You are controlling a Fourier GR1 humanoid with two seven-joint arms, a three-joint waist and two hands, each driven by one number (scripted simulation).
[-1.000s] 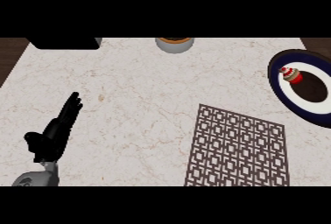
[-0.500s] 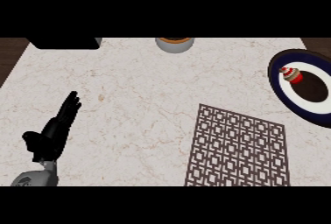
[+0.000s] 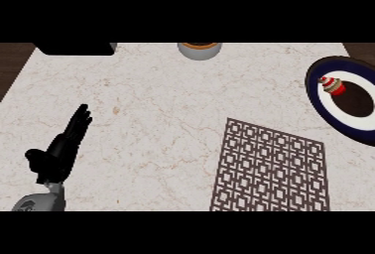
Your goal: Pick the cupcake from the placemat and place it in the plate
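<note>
Left hand (image 3: 62, 149) lies open at lower left (fingers straight, pointing away); cupcake (image 3: 333, 85) sits on the plate (image 3: 314, 95).

cupcake (image 3: 333, 85) on plate (image 3: 319, 101); left hand (image 3: 61, 151) open.

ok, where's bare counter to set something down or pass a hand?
Widest bare patch: counter centre, between the left hand, the placemat and the bowl at the far edge. Nothing lies on the placemat. A narrower strip runs between placemat and plate. Crowded only at right, cupcake on the plate.
</note>
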